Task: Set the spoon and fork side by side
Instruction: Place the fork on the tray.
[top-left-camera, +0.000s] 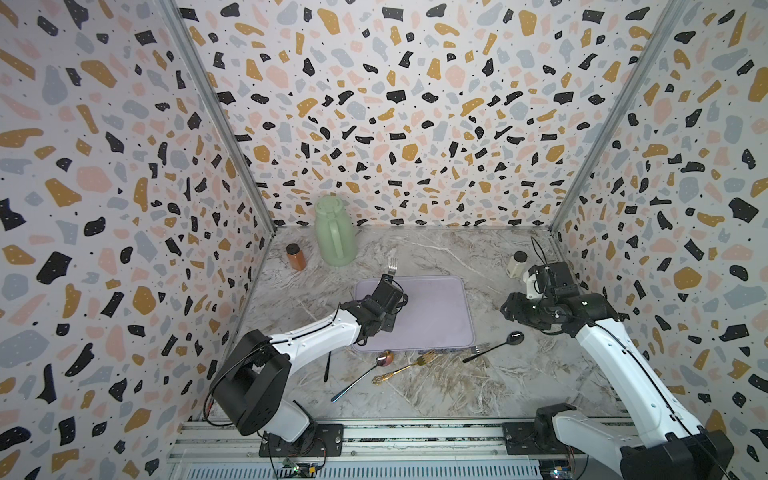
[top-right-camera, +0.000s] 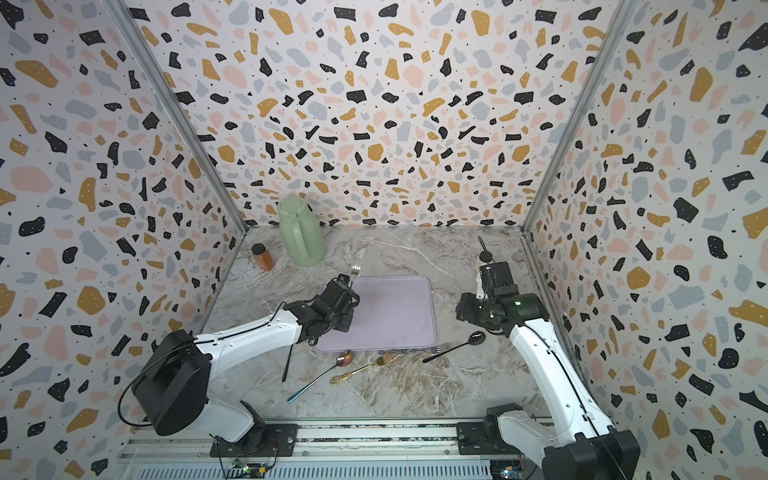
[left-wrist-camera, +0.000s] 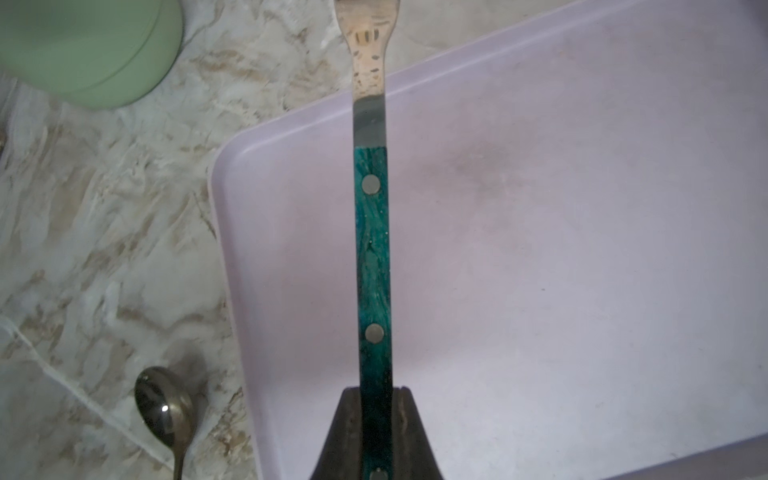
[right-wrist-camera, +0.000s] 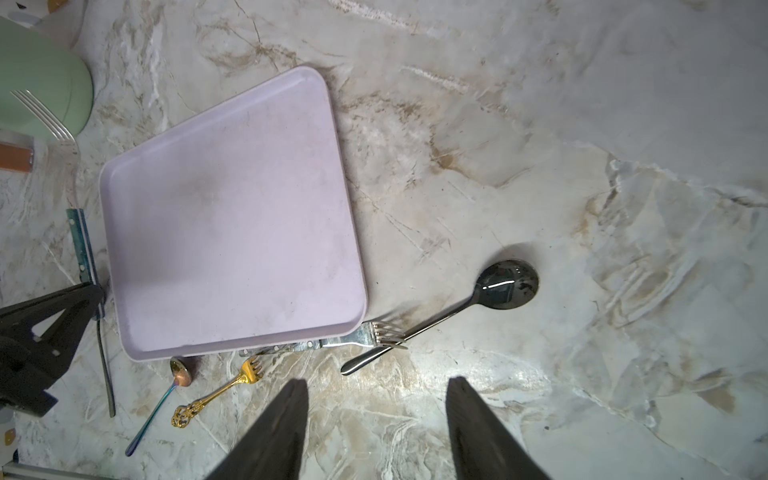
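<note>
Evidently I was in the placing step: the left jaws were clamped tight on the butt end of the steel fork with the flat teal wooden handle and round rivets (left-wrist-camera: 374, 249), pinching it across its narrow width. The fork hung lengthwise over the far left corner of the shallow lilac plastic tray (left-wrist-camera: 540, 249), and in a top view its tines (top-left-camera: 392, 264) reached past the tray's far rim towards the pale green jug (top-left-camera: 334, 232). The right jaws stood about half open and held nothing, hovering above the marble-patterned counter (top-left-camera: 457, 386) near the glossy black metal spoon with the round bowl (right-wrist-camera: 440, 318). That spoon's slim handle lay across the tines of a silver fork (right-wrist-camera: 374, 334) tucked partly under the tray's near edge. I judged the next move was to bring the held fork down flat on the tray's smooth, faintly smudged floor, well inside the raised rim, and only then let go; hanging from one end, it would tip if released high. After that I reckoned a spoon had to be laid parallel beside it, and the black one looked awkward, being thin, slick and crossed with those tines. An ornate gold fork (right-wrist-camera: 218, 392) and an iridescent spoon with a coppery bowl (right-wrist-camera: 158, 409) lay just off the near edge.
</note>
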